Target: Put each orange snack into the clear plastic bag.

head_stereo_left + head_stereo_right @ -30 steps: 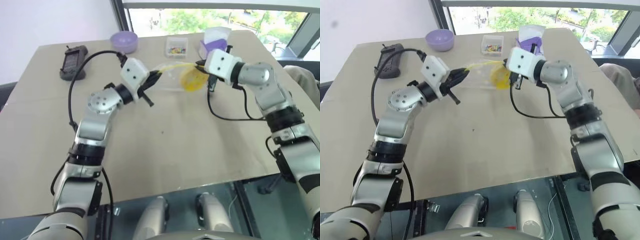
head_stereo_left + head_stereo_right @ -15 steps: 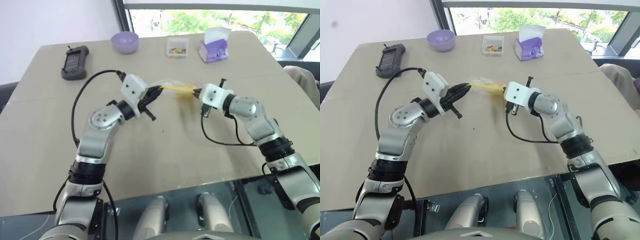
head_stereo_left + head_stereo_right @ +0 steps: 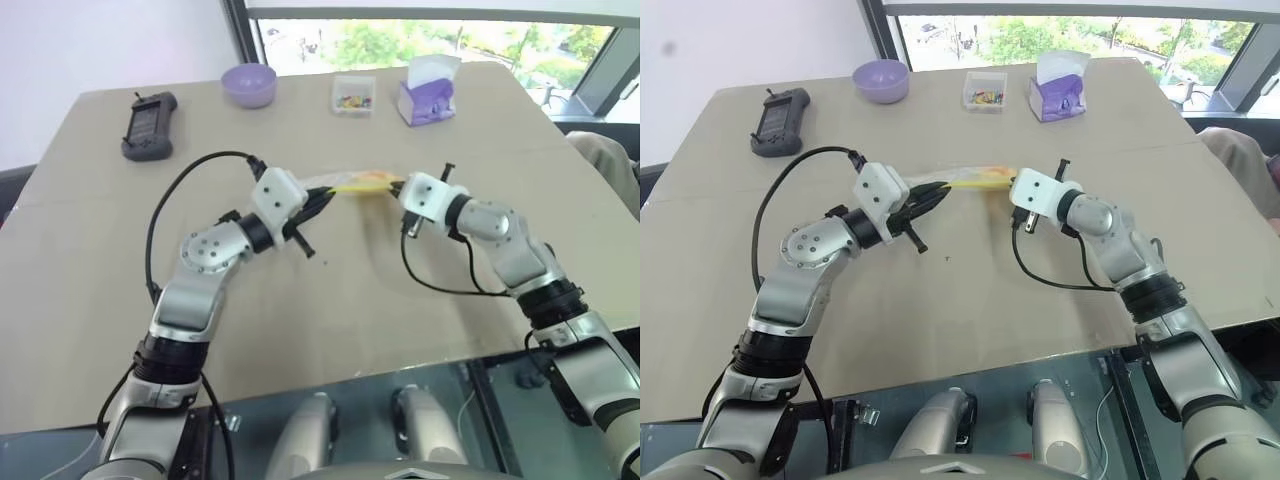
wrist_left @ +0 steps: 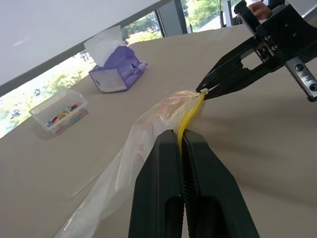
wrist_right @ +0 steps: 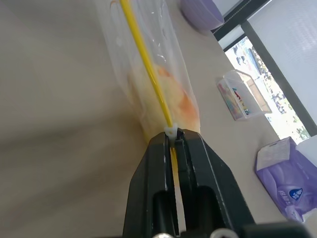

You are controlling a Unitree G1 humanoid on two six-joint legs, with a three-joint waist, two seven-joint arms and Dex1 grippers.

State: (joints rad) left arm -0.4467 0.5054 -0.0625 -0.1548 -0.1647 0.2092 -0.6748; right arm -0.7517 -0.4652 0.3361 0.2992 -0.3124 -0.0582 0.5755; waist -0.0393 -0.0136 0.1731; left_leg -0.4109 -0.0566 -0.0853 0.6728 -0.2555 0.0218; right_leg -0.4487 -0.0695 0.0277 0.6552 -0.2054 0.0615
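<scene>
The clear plastic bag (image 3: pixel 340 184) is stretched between my two grippers, low over the middle of the table. Its yellow seal strip (image 5: pixel 143 54) runs taut from one to the other. My left gripper (image 4: pixel 181 135) is shut on the strip at one end of the bag. My right gripper (image 5: pixel 172 135) is shut on the strip's other end, at the small white tab. The orange snack (image 5: pixel 173 96) shows as an orange-yellow shape inside the bag, close to the right gripper's fingertips. From the head, the left gripper (image 3: pixel 322 196) and the right gripper (image 3: pixel 399 186) point toward each other.
Along the table's far edge stand a purple bowl (image 3: pixel 248 82), a small clear box of colourful candies (image 3: pixel 353 96) and a purple tissue box (image 3: pixel 430 95). A black handheld device (image 3: pixel 148 122) lies at the far left. Black cables loop beside both arms.
Both grippers have come down and nearer to me with the bag. The bag, which hung with the snack sagging near the right gripper, is now pulled flatter and low over the table.
</scene>
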